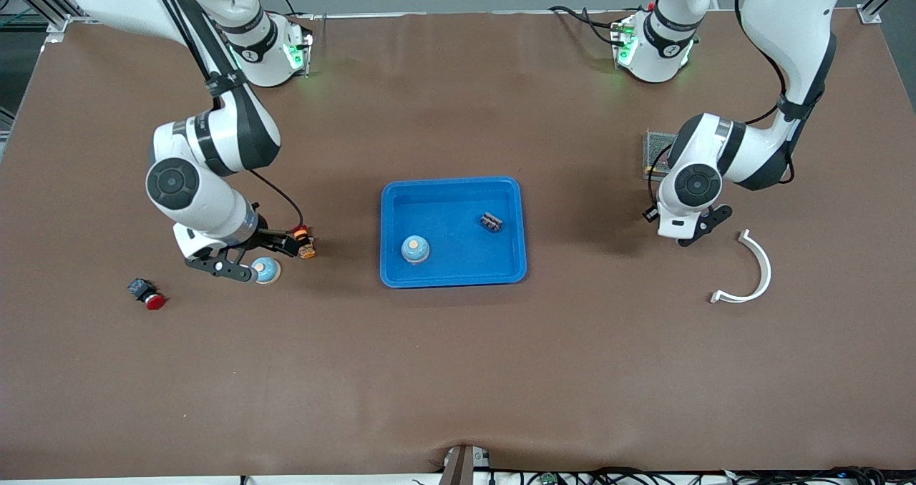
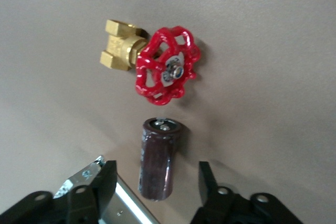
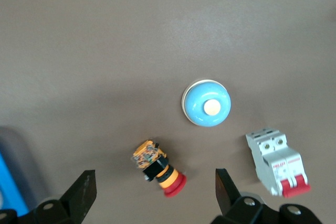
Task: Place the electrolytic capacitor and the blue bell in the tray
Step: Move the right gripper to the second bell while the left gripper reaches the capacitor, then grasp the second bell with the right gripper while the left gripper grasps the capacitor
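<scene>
**Capacitor pick pending, one bell already in tray**

Lower in the front frame, toward the right arm's end: red-capped button [image 1: 147, 293] on the bench, not part of the job. Toward the left arm's end at similar height: white curved piece [image 1: 748, 277], also unrelated.

Right hand [image 1: 257, 256] is over a second blue bell [image 1: 265, 270] on the bench, fingers spread wide, holding nothing. An orange pushbutton [image 1: 305, 245] sits just beside that bell.

Mid-frame: tray [image 1: 453, 184] holds a blue bell [image 1: 415, 249] plus a small dark part [image 1: 491, 222]; can't tell what it is.

Left hand [image 1: 693, 229] is open and empty. In the left wrist view the electrolytic capacitor [image 2: 160, 158] lies on its side between the fingers, with a red-handled valve [image 2: 165, 64] close to its terminal end.

Read: capacitor grasp is the step in hand. Next: descend, close across the can's body, stay clear of the valve, carry to the tray.
</scene>
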